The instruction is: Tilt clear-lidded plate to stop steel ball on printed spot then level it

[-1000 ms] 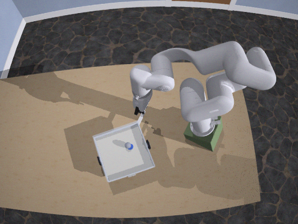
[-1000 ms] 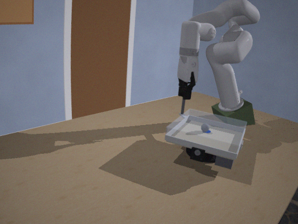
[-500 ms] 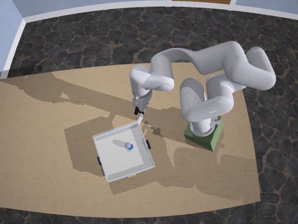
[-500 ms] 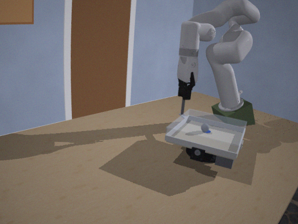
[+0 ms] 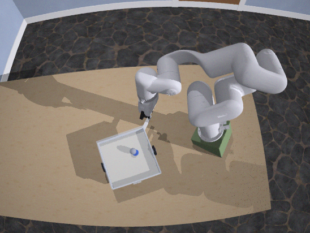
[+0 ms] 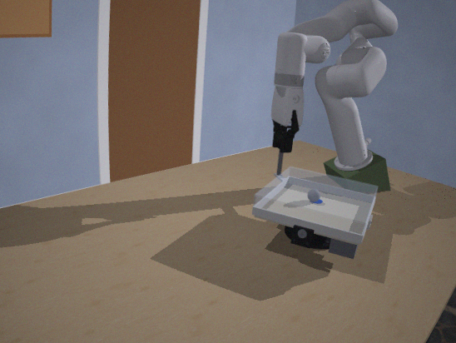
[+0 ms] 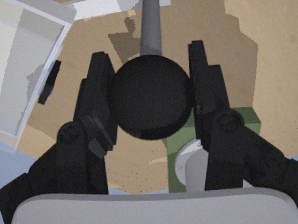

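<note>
Gripper [image 6: 284,146] w/ fingers pinching the black knob [image 7: 150,96] of the upright handle rod [image 6: 280,163] at the plate [image 5: 114,165] corner, giving tilt leverage. Plate sits mid-desk [image 5: 42,175], nearer the base-side edge; steel ball [image 5: 133,151] partly covers the blue spot [image 5: 136,152].

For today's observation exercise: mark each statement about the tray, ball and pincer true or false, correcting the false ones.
1. The pincer grips a rod with a dark knob. True.
2. The ball rests in a tray corner. False: it sits near the middle, partly over the blue spot.
3. The rod points down at a tray corner. True.
4. The arm stands on a red block. False: the block is green.
</note>
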`<state>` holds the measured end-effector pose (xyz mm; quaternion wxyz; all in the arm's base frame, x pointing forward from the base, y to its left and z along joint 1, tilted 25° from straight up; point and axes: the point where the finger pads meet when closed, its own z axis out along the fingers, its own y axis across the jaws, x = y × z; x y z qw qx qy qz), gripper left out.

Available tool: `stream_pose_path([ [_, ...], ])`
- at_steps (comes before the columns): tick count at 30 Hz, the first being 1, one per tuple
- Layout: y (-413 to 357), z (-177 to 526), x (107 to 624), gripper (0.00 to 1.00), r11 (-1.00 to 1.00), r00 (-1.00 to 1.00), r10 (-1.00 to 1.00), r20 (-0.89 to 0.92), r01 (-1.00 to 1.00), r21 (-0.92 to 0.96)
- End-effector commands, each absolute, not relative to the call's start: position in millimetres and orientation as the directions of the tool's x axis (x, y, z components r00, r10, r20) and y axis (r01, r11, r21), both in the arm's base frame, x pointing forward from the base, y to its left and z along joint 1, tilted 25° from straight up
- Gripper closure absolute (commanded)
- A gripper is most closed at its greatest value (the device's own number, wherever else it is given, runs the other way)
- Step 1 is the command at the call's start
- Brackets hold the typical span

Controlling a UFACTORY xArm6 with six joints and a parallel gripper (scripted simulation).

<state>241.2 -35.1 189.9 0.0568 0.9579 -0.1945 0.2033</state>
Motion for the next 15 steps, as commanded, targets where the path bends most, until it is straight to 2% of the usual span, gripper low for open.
stream_pose_path([
  [1,-33.9,192.5,241.4,1.00,-0.918,0.840,-0.350,0.415,-0.396,0.026],
  [15,-35.5,191.7,243.1,1.00,-0.918,0.840,-0.350,0.415,-0.396,0.026],
])
